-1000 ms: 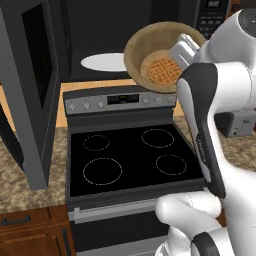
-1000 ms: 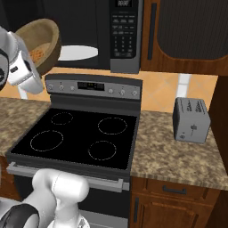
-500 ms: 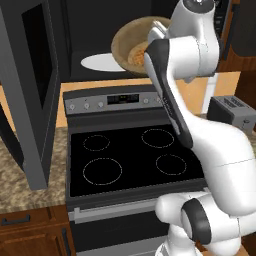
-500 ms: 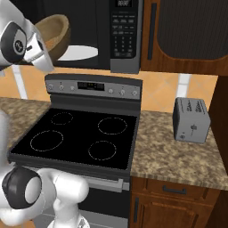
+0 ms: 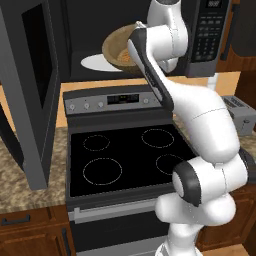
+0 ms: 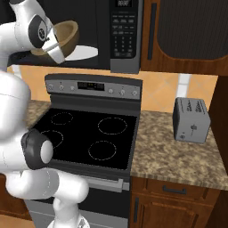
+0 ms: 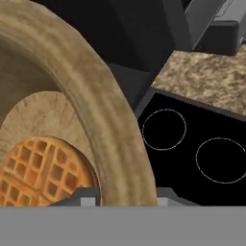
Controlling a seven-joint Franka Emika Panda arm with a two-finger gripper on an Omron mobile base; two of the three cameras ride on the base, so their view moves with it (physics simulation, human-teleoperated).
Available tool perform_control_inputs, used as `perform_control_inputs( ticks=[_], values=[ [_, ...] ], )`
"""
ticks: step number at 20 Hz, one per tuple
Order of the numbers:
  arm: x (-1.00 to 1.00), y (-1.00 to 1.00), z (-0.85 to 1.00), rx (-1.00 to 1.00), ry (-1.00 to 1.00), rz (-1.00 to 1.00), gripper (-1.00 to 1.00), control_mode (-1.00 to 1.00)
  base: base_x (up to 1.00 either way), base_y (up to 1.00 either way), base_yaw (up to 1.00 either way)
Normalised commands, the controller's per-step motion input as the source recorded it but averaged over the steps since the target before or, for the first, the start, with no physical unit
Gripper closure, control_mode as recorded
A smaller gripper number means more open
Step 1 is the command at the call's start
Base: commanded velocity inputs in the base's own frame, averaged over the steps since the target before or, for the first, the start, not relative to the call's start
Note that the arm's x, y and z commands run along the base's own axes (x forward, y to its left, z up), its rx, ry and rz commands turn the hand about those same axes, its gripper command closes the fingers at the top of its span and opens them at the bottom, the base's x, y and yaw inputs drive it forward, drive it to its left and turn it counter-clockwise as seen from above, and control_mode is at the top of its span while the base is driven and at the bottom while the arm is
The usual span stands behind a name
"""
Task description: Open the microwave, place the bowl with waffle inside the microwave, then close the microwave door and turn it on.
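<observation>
The microwave (image 5: 210, 35) (image 6: 124, 33) hangs above the stove, and its microwave door (image 5: 30, 90) stands swung wide open on the left. The white turntable (image 5: 92, 62) (image 6: 84, 52) shows inside. My gripper (image 7: 126, 198) is shut on the rim of the tan bowl (image 5: 119, 49) (image 6: 67, 36) (image 7: 96, 110), with one fingertip on each side of the rim. The bowl hangs tilted at the front of the microwave's opening, just over the turntable's near edge. The grid-patterned waffle (image 7: 43, 173) lies inside the bowl.
A black-topped stove (image 5: 125, 155) (image 6: 89, 133) lies directly below, with its control panel (image 5: 112, 100) at the back. A grey toaster (image 6: 191, 120) (image 5: 240, 112) stands on the granite counter (image 6: 178, 156) to the right. The open door blocks the left side.
The arm has swung up and forward, carrying the bowl from above the stove's back right to the microwave's opening. The grip has not changed.
</observation>
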Motion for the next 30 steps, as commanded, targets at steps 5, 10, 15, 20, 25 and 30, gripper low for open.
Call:
perform_control_inputs(
  ticks=[5,10,15,20,25,30],
  values=[
    [1.0,0.17,-0.14,0.0,0.02,0.0,1.0,-1.0,0.0,0.0,0.0],
    [1.0,0.23,-0.03,0.0,0.0,0.0,1.0,-1.0,0.0,0.0,0.0],
    [0.84,0.27,-0.11,0.0,0.0,0.0,-1.0,-1.0,0.0,0.0,0.0],
    [0.1,0.18,-0.01,0.0,-0.15,0.03,-1.0,-1.0,0.0,0.0,0.0],
    [-0.23,0.07,0.03,0.0,-0.4,0.02,-1.0,-1.0,0.0,0.0,0.0],
    [-0.98,-0.02,-0.15,0.0,-0.44,0.08,-1.0,-1.0,0.0,0.0,0.0]
  ],
)
